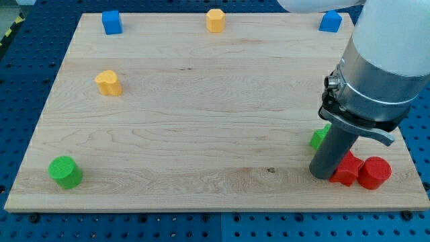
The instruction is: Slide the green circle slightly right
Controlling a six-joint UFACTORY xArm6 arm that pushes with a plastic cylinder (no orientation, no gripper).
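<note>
The green circle [65, 172] stands near the board's bottom left corner. My tip [323, 177] rests on the board at the view's lower right, far to the right of the green circle. The rod stands just left of a red star-like block [349, 169] and appears to touch it. A red cylinder [375, 173] sits right of that block. A second green block [318, 138] is partly hidden behind the rod, so its shape is unclear.
A blue cube [111, 22] sits at top left, a yellow hexagon-like block [215, 20] at top middle, a blue block [330, 21] at top right. A yellow block [108, 83] lies at left. The wooden board [201, 121] has blue table around it.
</note>
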